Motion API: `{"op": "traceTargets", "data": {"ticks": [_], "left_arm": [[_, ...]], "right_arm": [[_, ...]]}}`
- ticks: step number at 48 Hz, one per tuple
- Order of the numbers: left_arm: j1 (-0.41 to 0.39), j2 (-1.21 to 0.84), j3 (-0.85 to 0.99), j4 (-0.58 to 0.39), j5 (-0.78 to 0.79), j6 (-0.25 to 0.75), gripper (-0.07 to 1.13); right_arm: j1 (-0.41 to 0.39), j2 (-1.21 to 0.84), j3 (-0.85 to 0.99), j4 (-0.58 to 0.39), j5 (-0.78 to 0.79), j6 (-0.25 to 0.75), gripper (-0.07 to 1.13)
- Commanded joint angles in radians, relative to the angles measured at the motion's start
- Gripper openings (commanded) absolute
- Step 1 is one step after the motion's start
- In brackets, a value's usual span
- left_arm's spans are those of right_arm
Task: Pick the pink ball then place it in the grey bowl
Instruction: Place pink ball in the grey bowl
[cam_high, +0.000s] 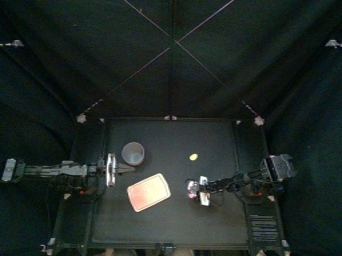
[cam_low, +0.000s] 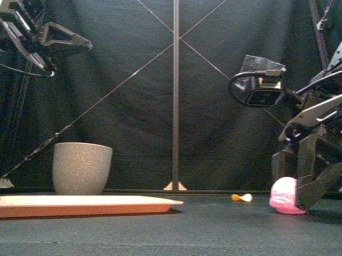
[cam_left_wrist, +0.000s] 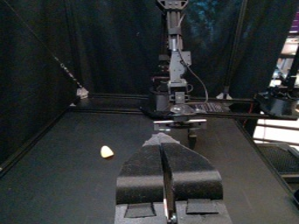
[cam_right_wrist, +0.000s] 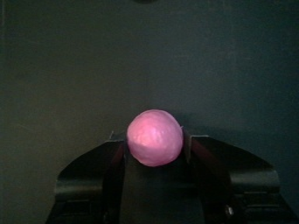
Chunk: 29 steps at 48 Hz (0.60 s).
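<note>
Right gripper (cam_high: 203, 188): positioned low at the right side of the surface (cam_high: 201, 222), reaching in from the right. Its jaws are clenched on the ball (cam_right_wrist: 155, 137), with one jaw pressed against each flank in the right wrist view. The ball is pink and egg-shaped. In the front view it sits at surface level, and it cannot be determined whether it is clear of the surface or resting on it. Left gripper (cam_left_wrist: 170, 144): positioned at the left side of the surface, just beside the bowl (cam_high: 134, 152). Its jaws are pressed together with nothing between them. The bowl is a tall grey cup, upright, at the left rear of the surface and well apart from the ball. Its interior is not visible clearly enough to report any contents. Tray (cam_high: 148, 192): pink and flat, lying in front of the bowl, between the two grippers, set at an angle to the surface edges, with nothing seen on it. Yellow toy (cam_high: 195, 158): small, lying loose on the surface toward the rear, right of the bowl and behind the right gripper, touching neither. Its kind cannot be made out.
</note>
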Motion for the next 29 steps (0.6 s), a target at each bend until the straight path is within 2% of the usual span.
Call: {"op": "traceTargets", "data": {"ticks": [1, 6, 19, 29], "left_arm": [[0.003, 0.005, -0.012, 0.0, -0.009, -0.002, 0.04], [0.003, 0.005, -0.012, 0.0, -0.009, -0.002, 0.04], [0.005, 0.005, -0.012, 0.0, -0.009, 0.003, 0.04], [0.003, 0.005, -0.008, 0.0, -0.009, 0.002, 0.04]], "right_arm": [[-0.011, -0.023, -0.038, -0.006, -0.002, -0.009, 0.63], [-0.06, -0.028, -0.114, -0.057, -0.006, -0.015, 0.62], [-0.333, 0.11, -0.514, -0.383, -0.117, 0.003, 0.63], [-0.419, 0.327, -0.798, -0.396, -0.152, 0.005, 0.63]]}}
